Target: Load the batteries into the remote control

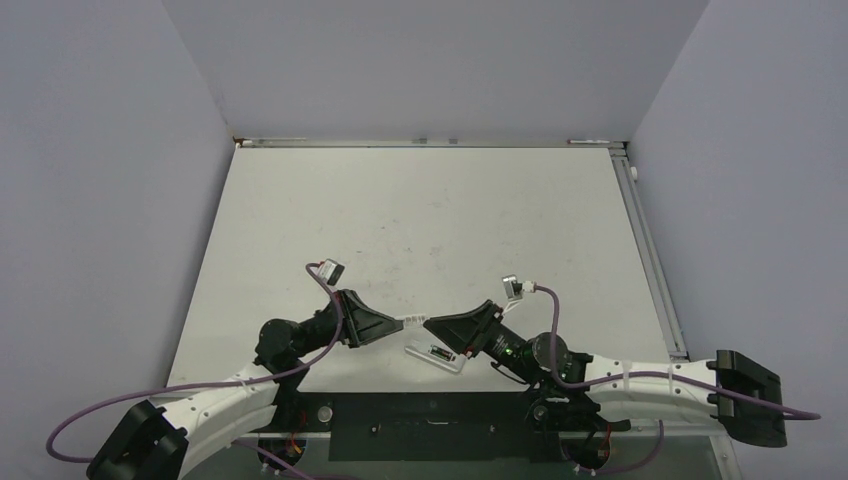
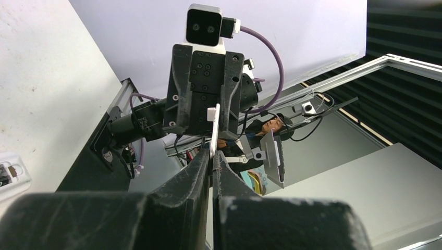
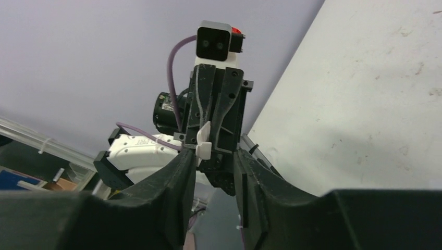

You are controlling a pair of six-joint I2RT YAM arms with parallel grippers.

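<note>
The left gripper [image 1: 400, 326] is pinched tight on a thin flat white plastic piece [image 1: 411, 322]. In the left wrist view the two black fingers [image 2: 195, 172] press together with the piece [image 2: 213, 130] between them. It sticks straight out past the tips, seen from its thin edge.

The right gripper [image 1: 428, 326] faces the left one, tip to tip, up off the big white table top [image 1: 420, 220]. Its jaws stand a little way apart, with a gap between them. In the right wrist view the white piece [image 3: 204, 140] sits by the tip of one finger [image 3: 182, 172]. The other finger is off to the side and does not touch it. The right gripper is not holding anything.

The small slim white plastic remote control [image 1: 418, 350] lies flat on the table. It is close to the near edge, a bit right of the middle. It is just on the near side of the spot where the two grippers meet, partly under the right one. Nothing holds it.

A small dark shape shows in its back, where the batteries [image 1: 437, 352] sit. It is too tiny to count them. In the left wrist view a bit of the remote [image 2: 13, 177] peeks in at the left edge.
</note>
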